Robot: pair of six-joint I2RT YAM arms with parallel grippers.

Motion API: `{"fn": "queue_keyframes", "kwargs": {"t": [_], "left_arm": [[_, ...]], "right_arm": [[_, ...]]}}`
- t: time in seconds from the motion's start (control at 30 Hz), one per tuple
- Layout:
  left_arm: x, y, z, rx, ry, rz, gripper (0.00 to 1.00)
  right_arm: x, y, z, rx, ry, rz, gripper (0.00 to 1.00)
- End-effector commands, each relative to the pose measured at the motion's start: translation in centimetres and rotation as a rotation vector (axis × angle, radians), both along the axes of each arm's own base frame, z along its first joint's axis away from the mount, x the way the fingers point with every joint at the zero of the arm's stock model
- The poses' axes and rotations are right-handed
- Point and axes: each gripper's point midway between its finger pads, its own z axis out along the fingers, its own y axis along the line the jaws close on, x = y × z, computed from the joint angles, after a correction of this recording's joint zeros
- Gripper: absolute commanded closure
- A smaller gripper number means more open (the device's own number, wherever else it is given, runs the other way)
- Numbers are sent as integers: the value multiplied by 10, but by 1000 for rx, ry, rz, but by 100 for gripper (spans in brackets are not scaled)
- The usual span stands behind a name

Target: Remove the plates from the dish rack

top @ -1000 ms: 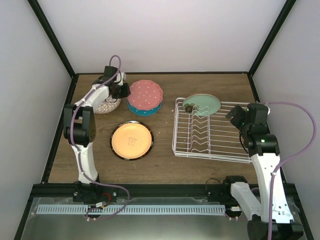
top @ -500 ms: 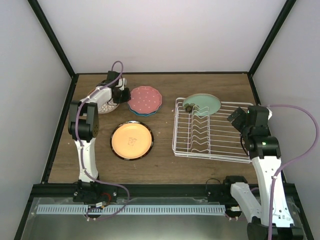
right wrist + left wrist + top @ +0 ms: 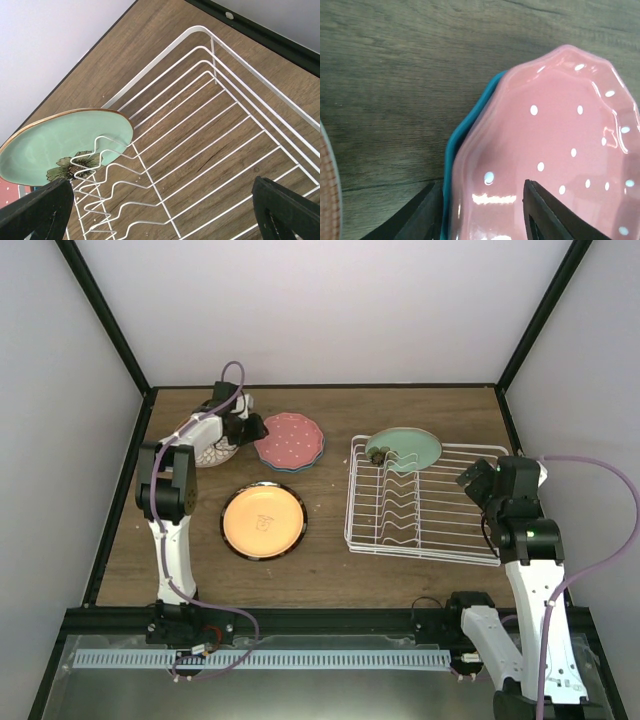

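Left wrist: teal plate (image 3: 451, 155) hides under red-pink plate (image 3: 545, 135); left claw (image 3: 479, 185), right claw (image 3: 160, 186) apart.

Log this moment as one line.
left claw open at red-pink plate on teal plate | right claw open above rack | green plate racked
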Motion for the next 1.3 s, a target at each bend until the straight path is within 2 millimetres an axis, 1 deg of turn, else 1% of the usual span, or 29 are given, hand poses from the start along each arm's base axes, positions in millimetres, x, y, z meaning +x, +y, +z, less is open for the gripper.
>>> {"fn": "queue_keyframes", "kwargs": {"t": [0.0, 0.07, 0.1, 0.17, 0.23, 0.3, 0.33, 0.37, 0.4, 0.43, 0.47, 0.5, 0.57, 0.63, 0.67, 0.73, 0.77, 0.83, 0.93, 1.03, 1.1, 1.17, 1.27], "left_arm": [[5, -6, 15, -42, -40, -9, 42], [12, 4, 22, -18, -63, 20, 25], [18, 11, 26, -1, -78, 41, 17], [33, 29, 43, 33, -127, 90, 6], [50, 46, 63, 58, -185, 132, 4], [66, 61, 89, 72, -254, 168, 1], [74, 65, 104, 69, -296, 178, 1], [82, 65, 122, 54, -344, 173, 1], [89, 60, 141, 30, -397, 154, 1], [93, 51, 159, -5, -445, 126, 1], [96, 36, 181, -52, -506, 74, 1], [96, 16, 198, -83, -552, 13, 1], [87, -32, 223, -123, -629, -136, 2], [70, -83, 237, -134, -690, -300, 3], [58, -111, 242, -121, -725, -389, 4], [30, -159, 248, -68, -805, -556, 6], [15, -181, 248, -43, -844, -637, 8], [-13, -214, 247, -4, -924, -768, 11], [-47, -247, 246, -1, -1009, -911, 16], [-74, -268, 240, -5, -1054, -1039, 23], [-89, -279, 232, 6, -1070, -1117, 29], [-99, -289, 222, 31, -1089, -1173, 32], [-104, -301, 209, 99, -1119, -1216, 33]], "right_arm": [[-6, -4, 15, 14, -40, -36, 0], [-7, -4, 14, 17, -39, -39, 0], [-8, -4, 14, 18, -39, -40, 0], [-8, -4, 14, 19, -39, -41, 0], [-9, -4, 13, 20, -38, -44, 0], [-8, -4, 13, 21, -38, -43, 0], [-8, -4, 12, 22, -38, -42, 0], [-7, -3, 12, 23, -37, -40, 0], [-7, -3, 12, 24, -35, -38, 0], [-6, -3, 11, 25, -34, -36, 0], [-6, -2, 11, 27, -34, -33, 0], [-5, -1, 10, 28, -32, -30, 0], [-3, 0, 9, 35, -33, -25, 0], [-3, 1, 8, 39, -32, -22, 0], [-3, 1, 8, 39, -31, -20, 0], [-4, 1, 8, 40, -32, -22, 0], [-5, 1, 9, 41, -34, -23, 0], [-7, 0, 9, 40, -36, -27, 0], [-12, -1, 10, 33, -35, -34, 0], [-16, -3, 10, 25, -35, -43, 0], [-18, -4, 10, 21, -36, -44, 0], [-18, -4, 11, 16, -38, -43, 0], [-16, -4, 12, 10, -39, -38, 0]]}}
